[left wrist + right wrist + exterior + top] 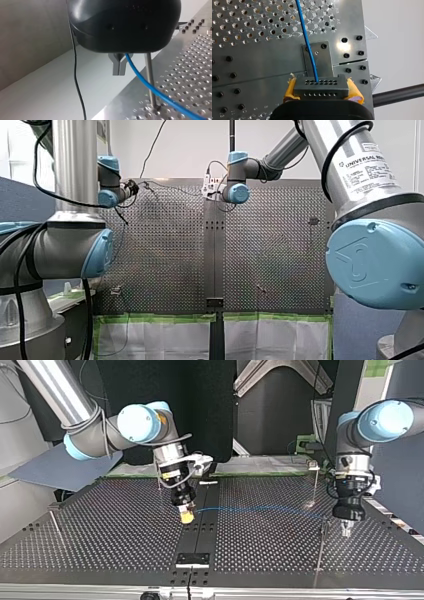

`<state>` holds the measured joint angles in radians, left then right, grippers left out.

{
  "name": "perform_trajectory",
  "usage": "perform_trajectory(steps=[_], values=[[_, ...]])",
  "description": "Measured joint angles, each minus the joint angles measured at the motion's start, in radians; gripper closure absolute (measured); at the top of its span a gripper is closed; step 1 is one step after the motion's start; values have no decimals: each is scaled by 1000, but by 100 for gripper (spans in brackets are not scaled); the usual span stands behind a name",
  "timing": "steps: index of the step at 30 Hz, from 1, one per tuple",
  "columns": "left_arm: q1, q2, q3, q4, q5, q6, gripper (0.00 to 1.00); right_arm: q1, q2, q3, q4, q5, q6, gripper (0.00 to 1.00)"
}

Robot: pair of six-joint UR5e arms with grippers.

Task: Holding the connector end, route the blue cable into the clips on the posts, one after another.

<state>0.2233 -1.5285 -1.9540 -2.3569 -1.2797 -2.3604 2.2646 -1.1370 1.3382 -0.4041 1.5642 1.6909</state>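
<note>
Where the two plates of the worktop (249,62) meet, you have the right gripper (322,93) clamped on the black connector (321,86), its yellow pads (290,88) pressing the block from both sides. The blue cable (308,40) leaves the connector's upper row of holes and runs away from the gripper, over a small bolted plate (322,60) and on above the perforated surface.

In the top view you can follow that cable from the right gripper, near the middle, across to the view's right. There it reaches a thin post (320,547) just beside the left gripper (346,530). A far post (315,485) stands behind it, and a left-hand post (54,522) stands well apart from the cable.

From the left wrist you see the metal fingers (115,68) drawn together, only a thin slit between them and nothing at their tips. The cable comes out from under the black gripper body just beside the fingers and slants down across the thin post. The post's top is hidden behind that body, so you cannot tell whether the cable sits in a clip.
</note>
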Motion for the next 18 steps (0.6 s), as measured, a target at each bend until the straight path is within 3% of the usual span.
perform_trajectory(steps=[18], values=[[10,-42,0,120,17,-114,99,-28,1,0,-2,2,8,100]])
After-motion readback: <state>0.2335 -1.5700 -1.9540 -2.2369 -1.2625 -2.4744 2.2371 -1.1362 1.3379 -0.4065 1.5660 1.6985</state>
